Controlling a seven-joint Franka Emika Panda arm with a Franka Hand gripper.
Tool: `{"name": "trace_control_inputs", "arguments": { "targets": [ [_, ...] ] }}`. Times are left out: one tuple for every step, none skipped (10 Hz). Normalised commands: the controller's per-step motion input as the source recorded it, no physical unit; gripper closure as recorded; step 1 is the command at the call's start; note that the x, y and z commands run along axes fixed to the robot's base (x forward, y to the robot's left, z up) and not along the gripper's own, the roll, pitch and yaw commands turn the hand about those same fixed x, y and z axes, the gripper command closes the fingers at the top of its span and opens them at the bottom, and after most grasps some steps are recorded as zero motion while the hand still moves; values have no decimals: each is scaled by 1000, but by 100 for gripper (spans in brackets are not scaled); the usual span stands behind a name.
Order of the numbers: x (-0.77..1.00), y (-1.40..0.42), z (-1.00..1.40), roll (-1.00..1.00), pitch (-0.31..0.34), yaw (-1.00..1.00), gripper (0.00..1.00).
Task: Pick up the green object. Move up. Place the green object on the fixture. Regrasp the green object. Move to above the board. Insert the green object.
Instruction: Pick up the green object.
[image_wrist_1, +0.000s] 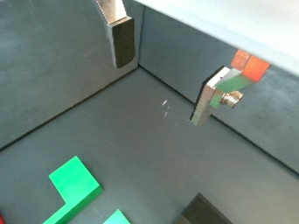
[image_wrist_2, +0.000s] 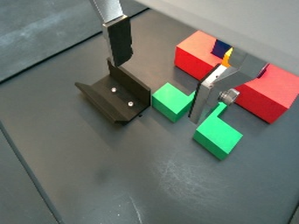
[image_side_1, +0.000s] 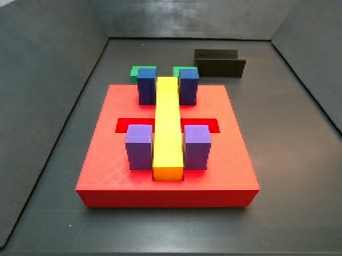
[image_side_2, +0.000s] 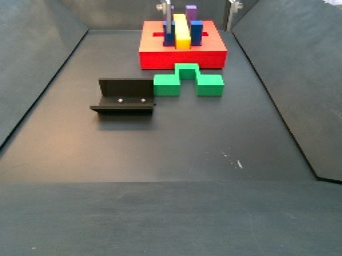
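You are seeing the gripper (image_wrist_2: 163, 79) hanging above the floor with its jaws spread apart and nothing between them. The green object (image_wrist_2: 193, 116) is lying on the dark floor under the gripper, off to the board's side of the gap between the two fingers (image_wrist_2: 118, 42), but it is not touching them (the pads are well above it). In a side view the green object (image_side_2: 187, 79) is sitting just in front of the board (image_side_2: 185, 49), close to its edge, and the fixture (image_side_2: 124, 97) is standing beside it, a little apart.

The board (image_side_1: 167, 160) is carrying a long yellow bar (image_side_1: 166, 122) along its middle, with blue and purple blocks (image_side_1: 140, 147) at both sides of it.

In a wrist view only parts of the green object (image_wrist_1: 75, 186) are showing, cut by the frame. In a side view the board is hiding most of the green object (image_side_1: 142, 71).
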Motion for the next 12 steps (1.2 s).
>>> {"name": "trace_control_inputs", "arguments": {
  "targets": [
    [0, 0, -29, 0, 0, 0, 0],
    [0, -17, -80, 0, -50, 0, 0],
    [0, -34, -34, 0, -44, 0, 0],
    [74, -146, -129, 0, -29, 26, 0],
    [263, -389, -334, 0, -83, 66, 0],
    [257, -609, -397, 10, -139, 74, 0],
    [380, -669, -431, 0, -126, 69, 0],
    [449, -669, -471, 0, -114, 66, 0],
    [357, -671, -489, 0, -149, 69, 0],
    [263, -677, -517, 0, -167, 77, 0],
    [117, -703, -537, 0, -141, 31, 0],
    [-120, -729, -574, -26, -203, 0, 0]
  ]
}}
